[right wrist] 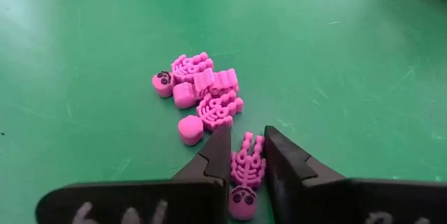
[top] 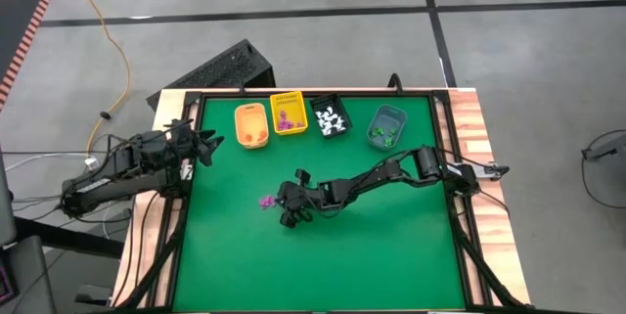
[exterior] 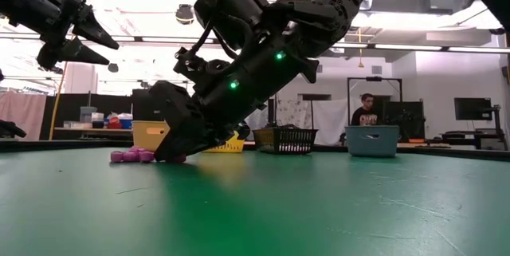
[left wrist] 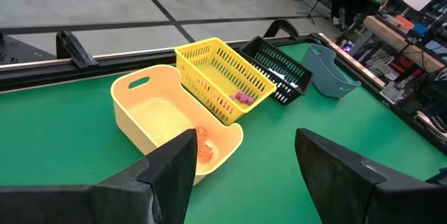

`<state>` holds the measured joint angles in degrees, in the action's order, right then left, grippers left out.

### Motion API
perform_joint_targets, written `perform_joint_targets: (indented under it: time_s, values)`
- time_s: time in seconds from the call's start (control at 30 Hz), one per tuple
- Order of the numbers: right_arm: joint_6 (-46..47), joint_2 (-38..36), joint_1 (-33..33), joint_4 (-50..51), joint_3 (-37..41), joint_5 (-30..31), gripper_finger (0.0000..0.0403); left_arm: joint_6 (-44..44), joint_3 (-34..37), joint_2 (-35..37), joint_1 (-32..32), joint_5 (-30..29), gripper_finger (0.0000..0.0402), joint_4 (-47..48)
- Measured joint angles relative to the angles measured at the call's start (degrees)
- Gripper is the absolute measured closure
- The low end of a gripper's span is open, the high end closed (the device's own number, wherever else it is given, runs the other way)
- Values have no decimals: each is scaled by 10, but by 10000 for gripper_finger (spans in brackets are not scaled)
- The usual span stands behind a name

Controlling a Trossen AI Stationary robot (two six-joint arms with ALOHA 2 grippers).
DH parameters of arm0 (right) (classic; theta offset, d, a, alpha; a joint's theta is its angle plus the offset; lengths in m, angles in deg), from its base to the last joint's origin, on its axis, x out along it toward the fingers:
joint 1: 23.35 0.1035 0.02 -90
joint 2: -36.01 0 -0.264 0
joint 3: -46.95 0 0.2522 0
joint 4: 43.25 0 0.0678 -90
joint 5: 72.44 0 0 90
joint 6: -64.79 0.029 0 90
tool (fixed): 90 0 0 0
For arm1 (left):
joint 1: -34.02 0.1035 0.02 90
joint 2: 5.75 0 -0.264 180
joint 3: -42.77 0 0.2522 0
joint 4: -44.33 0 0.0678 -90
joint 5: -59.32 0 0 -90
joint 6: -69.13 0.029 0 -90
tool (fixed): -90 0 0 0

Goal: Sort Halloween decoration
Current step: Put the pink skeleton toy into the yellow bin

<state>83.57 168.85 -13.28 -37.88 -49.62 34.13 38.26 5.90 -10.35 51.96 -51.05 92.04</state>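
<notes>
A small cluster of purple skeleton trinkets (right wrist: 202, 95) lies flat on the green mat (top: 391, 246), left of the table's middle (top: 265, 201). One more purple skeleton (right wrist: 246, 172) lies just apart from the cluster. My right gripper (right wrist: 246, 155) is down at the mat and shut on it. My left gripper (left wrist: 244, 161) hangs open above the table's left edge (top: 207, 146), near the bins, holding nothing. My right gripper pinches the lone purple skeleton by the two sides of its ribcage (right wrist: 246, 162) between its fingertips (right wrist: 218, 153). The fingers slant down from the table's right side and run along the skeleton's length. The skeleton lies flat on the mat, skull end (right wrist: 242, 200) toward the gripper.
Four bins stand in a row at the far edge: a cream tub (top: 251, 125) with orange pieces, a yellow basket (top: 288, 112) with purple pieces, a black basket (top: 331, 118) with white pieces, and a blue-grey bin (top: 386, 126) with green pieces. A person (exterior: 366, 111) sits beyond the table.
</notes>
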Motion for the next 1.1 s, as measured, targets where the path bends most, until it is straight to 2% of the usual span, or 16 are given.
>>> perform_joint_targets:
  time_s: [0.77, 1.1]
  values:
    - [-67, -78, -67, -4, -1, -7, 333, -5, 0, 0, 0, -26, 170, 0]
    - [-156, -79, -91, 7, -86, -20, 333, -11, 0, 0, 0, -35, 170, 0]
